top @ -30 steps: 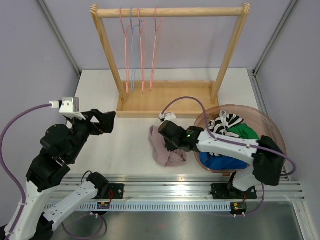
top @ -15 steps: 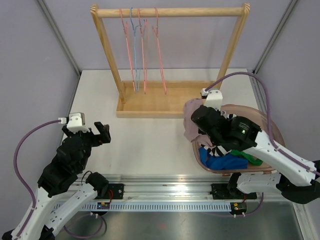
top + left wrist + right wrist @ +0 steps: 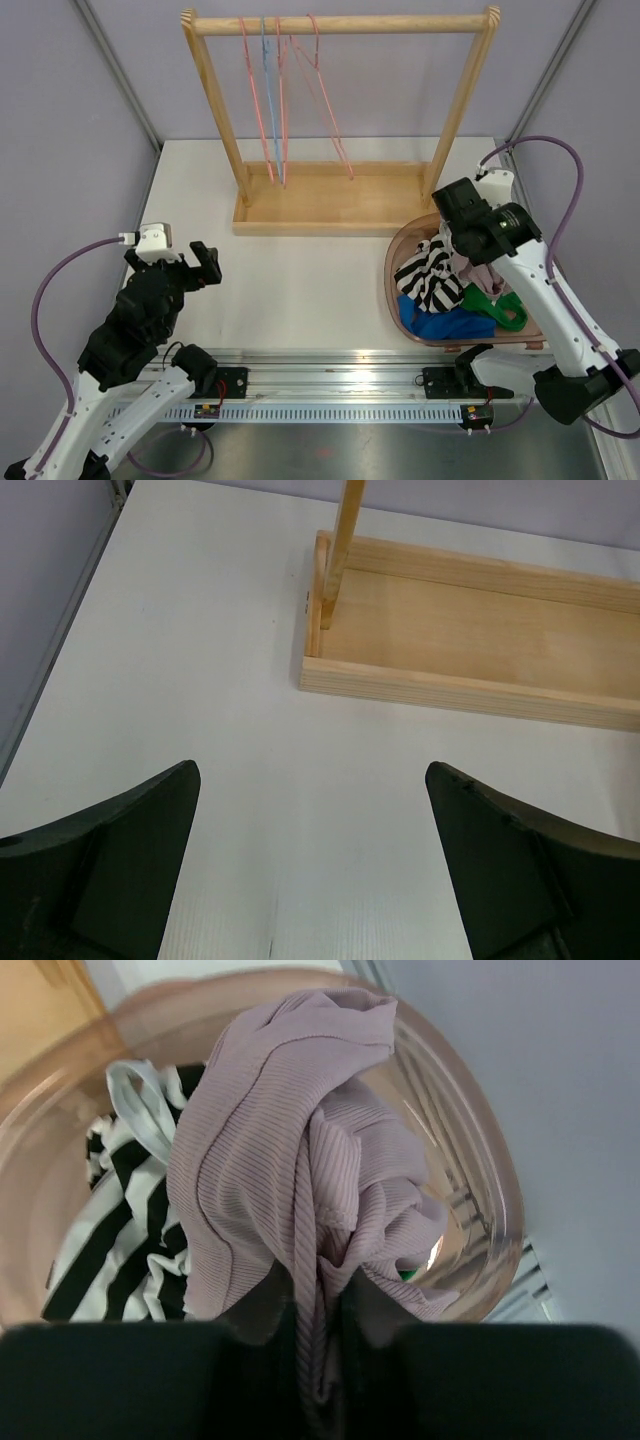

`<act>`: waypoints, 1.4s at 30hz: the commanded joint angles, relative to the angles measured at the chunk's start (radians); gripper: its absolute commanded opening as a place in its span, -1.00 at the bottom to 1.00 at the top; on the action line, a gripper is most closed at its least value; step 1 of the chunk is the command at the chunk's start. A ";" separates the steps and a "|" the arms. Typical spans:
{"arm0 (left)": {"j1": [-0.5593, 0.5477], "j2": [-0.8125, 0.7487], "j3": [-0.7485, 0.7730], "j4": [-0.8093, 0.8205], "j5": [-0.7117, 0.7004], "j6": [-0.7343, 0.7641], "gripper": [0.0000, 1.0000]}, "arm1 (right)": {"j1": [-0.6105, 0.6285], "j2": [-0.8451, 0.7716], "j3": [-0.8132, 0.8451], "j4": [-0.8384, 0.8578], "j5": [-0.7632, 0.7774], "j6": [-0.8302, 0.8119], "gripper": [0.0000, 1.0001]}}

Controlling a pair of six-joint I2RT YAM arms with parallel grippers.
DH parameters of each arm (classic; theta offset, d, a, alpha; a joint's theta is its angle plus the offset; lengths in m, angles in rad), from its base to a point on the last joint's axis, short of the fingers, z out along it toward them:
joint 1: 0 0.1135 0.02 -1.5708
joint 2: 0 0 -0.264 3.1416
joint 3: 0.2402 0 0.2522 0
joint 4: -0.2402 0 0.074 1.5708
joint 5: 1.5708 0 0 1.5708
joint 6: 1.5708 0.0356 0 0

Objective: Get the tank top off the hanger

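The mauve ribbed tank top (image 3: 290,1160) hangs bunched from my right gripper (image 3: 320,1300), which is shut on a fold of it. In the top view the right gripper (image 3: 470,240) holds the tank top (image 3: 478,265) over the back of the brown translucent basket (image 3: 392,272). Several bare pink and blue hangers (image 3: 280,100) hang on the wooden rack, one pink hanger (image 3: 330,110) swung out to the right. My left gripper (image 3: 205,265) is open and empty over the table at the left, and its jaws stand wide apart in the left wrist view (image 3: 312,810).
The basket (image 3: 480,1160) holds a black-and-white striped garment (image 3: 425,275), a green one (image 3: 495,305) and a blue one (image 3: 440,322). The wooden rack's base tray (image 3: 330,205) stands at the back of the table, also in the left wrist view (image 3: 480,650).
My right gripper lifted the tank top off the table and carried it right and back over the basket. The left arm drew back and lower. The hangers swing.
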 commanded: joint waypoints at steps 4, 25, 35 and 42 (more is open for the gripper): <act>0.004 -0.016 -0.010 0.059 -0.013 0.012 0.98 | -0.022 0.083 -0.066 -0.035 -0.063 -0.010 0.51; 0.112 0.047 0.010 0.035 -0.079 -0.001 0.98 | -0.022 -0.442 -0.195 0.434 -0.362 -0.307 0.99; 0.199 -0.009 -0.088 0.114 0.023 0.073 0.98 | -0.022 -0.529 -0.218 0.363 -0.359 -0.359 0.99; 0.202 -0.033 -0.116 0.130 0.091 0.081 0.98 | -0.022 -0.572 -0.247 0.352 -0.362 -0.361 0.99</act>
